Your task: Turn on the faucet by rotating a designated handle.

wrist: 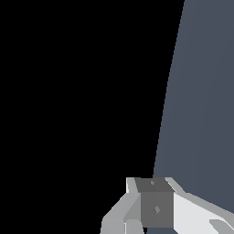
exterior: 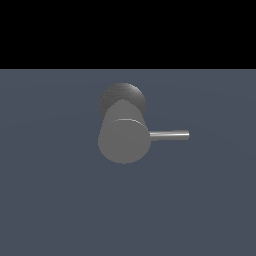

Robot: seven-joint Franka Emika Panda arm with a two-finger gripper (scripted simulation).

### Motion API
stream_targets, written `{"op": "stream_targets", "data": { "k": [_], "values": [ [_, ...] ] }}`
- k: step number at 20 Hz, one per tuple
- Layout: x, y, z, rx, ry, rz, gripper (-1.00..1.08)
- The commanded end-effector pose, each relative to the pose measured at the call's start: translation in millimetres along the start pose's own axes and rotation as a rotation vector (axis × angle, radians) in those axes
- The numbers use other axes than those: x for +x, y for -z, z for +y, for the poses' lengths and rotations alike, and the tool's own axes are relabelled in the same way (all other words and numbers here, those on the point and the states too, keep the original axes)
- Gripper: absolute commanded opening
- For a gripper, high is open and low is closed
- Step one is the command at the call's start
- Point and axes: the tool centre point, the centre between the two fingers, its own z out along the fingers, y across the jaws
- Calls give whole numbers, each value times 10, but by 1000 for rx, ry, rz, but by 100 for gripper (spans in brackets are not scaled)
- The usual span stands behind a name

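In the exterior view the faucet is a thick matte grey cylinder with its flat round face toward the camera and a darker dome behind it. The handle, a thin silvery rod, sticks out level toward the exterior view's right. No gripper or arm shows in that view. In the wrist view my gripper shows only as white fingers around grey pads. The pads meet with no gap and hold nothing. The faucet and handle are out of the wrist view.
A flat blue-grey floor surrounds the faucet, with black background above it. The wrist view shows a tilted strip of the same floor beside black.
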Motion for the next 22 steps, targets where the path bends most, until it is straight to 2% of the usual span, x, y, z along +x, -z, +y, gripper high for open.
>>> {"op": "stream_targets", "data": {
  "k": [1,6,11,17,22],
  "values": [
    [176,190,22,73,-32,61,-100],
    [513,561,206,202,-120,180,-100],
    [815,898,564,311,-233,298,-100],
    [1088,1213,1209,409,-401,433,-100],
    [1201,1373,1900,461,-564,538,-100]
  ]
}}
